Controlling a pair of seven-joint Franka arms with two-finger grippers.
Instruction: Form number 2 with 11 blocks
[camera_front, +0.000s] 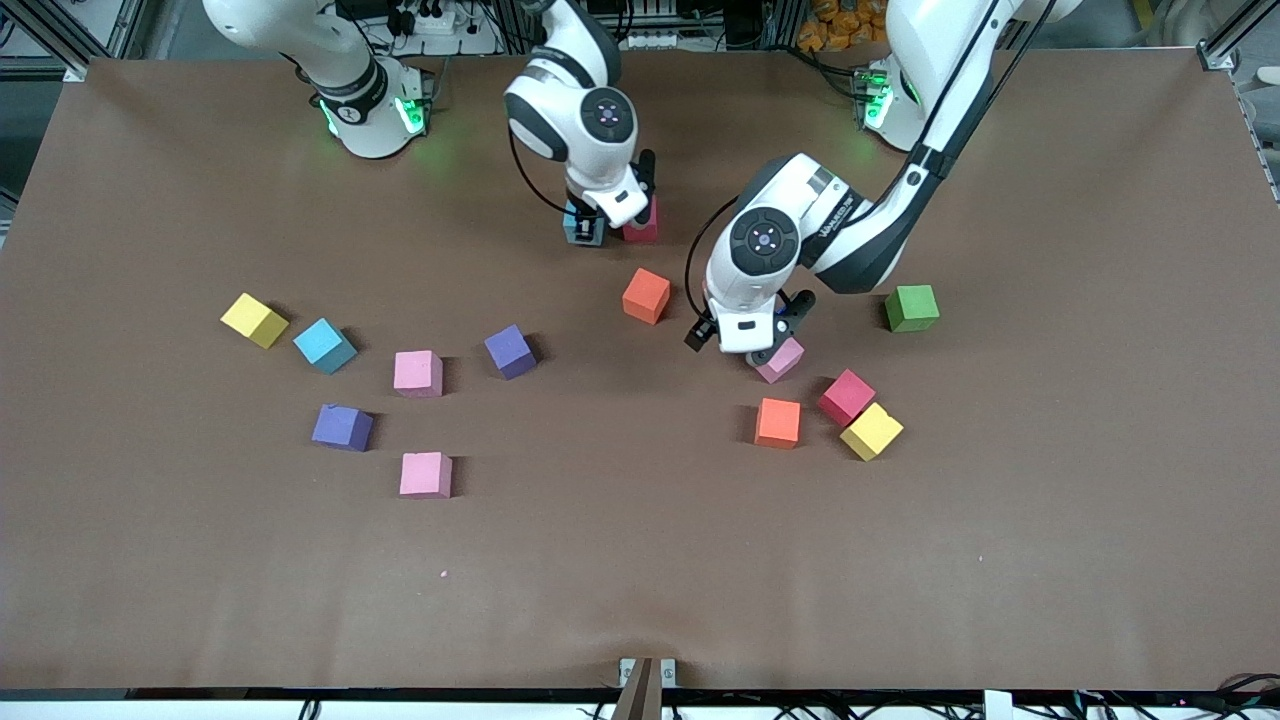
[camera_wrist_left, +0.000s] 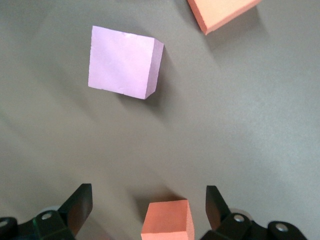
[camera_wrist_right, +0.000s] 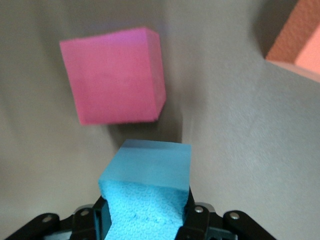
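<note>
Right gripper (camera_front: 590, 228), upper centre of the front view, is clamped on a blue block (camera_wrist_right: 147, 192), low over the tabletop (camera_front: 640, 560); its faces are skewed slightly from those of the red block (camera_front: 643, 222) just beside it, and whether the two touch cannot be told. Left gripper (camera_front: 752, 340), right of centre in the front view, hangs with its jaws wide apart and nothing between them, over a pink block (camera_front: 781, 359) that is turned diagonal to the tabletop edges. In the left wrist view the fingers (camera_wrist_left: 77, 207) flank an orange block (camera_wrist_left: 168, 220) on the tabletop, not touching it. All blocks are cubes, so none has a long axis; only the turn of the faces differs. Front view, centre: orange block (camera_front: 646, 295), slightly turned. Lower right cluster: second orange block (camera_front: 778, 422) nearly square to the frame; a red block (camera_front: 847, 396) and a yellow block (camera_front: 871, 431), both diagonal and touching side to side. Left half: yellow block (camera_front: 254, 320) and a second blue block (camera_front: 324, 345), both diagonal; two pink blocks (camera_front: 418, 373) (camera_front: 426, 474) nearly square; two purple blocks (camera_front: 510, 351) (camera_front: 342, 427) turned. Green cube (camera_front: 911, 307) sits right of the left gripper, apart from the rest.
</note>
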